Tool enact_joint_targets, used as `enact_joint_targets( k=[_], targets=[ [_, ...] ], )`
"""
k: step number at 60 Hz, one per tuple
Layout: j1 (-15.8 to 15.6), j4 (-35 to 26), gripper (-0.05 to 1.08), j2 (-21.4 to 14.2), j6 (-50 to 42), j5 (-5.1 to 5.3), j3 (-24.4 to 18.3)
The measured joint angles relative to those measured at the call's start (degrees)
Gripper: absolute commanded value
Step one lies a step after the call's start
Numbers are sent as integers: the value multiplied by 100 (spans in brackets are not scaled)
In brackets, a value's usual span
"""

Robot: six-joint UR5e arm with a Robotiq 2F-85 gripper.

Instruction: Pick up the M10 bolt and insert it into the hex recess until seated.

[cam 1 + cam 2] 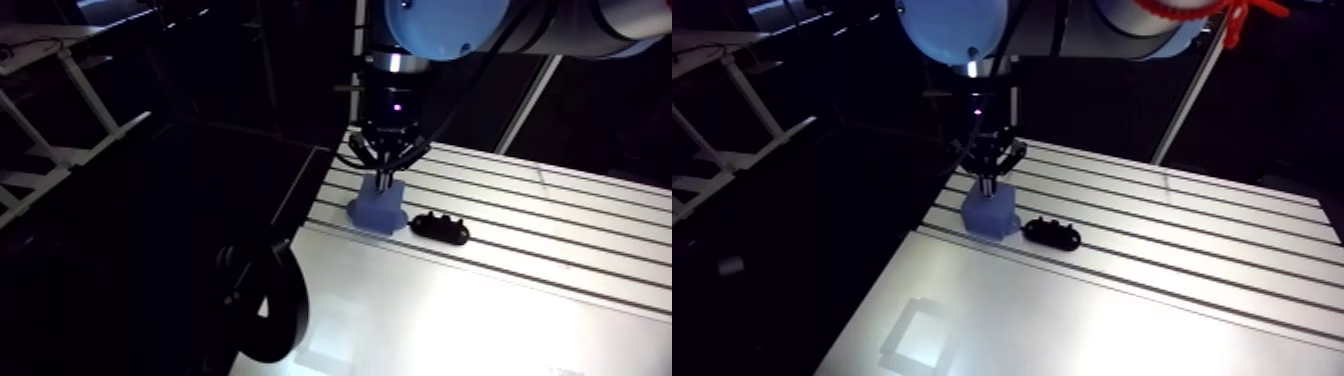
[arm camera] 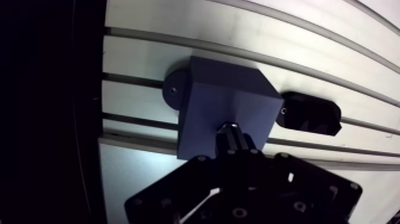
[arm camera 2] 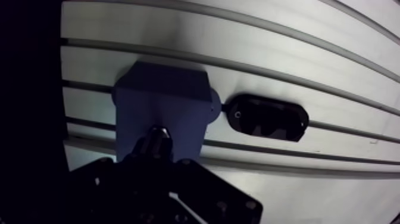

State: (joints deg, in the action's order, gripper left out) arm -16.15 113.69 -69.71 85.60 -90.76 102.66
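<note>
Snugly, fingers (image 2: 241, 144) around bolt (image 2: 228, 126) atop block (image 2: 205, 101)

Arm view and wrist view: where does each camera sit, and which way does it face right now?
Arm view: on the upper link, looking down across the slotted table at the blue block and black fixture; a light-blue joint cap and the hand hang above the blue block.
Wrist view: on the wrist, looking down past the hand onto the blue block's top; the hand's dark body shows.
Shared: blue block, black fixture, table slots.

Slotted table (image 1: 1122, 300) bears blue block (image 1: 990, 212) (flanged), black part (image 1: 1052, 233) beside.
</note>
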Motion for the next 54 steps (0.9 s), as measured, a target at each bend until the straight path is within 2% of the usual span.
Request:
enact_joint_targets(
  k=[54],
  targets=[
    [9, 0, 108, 15, 28, -9, 63]
  ],
)
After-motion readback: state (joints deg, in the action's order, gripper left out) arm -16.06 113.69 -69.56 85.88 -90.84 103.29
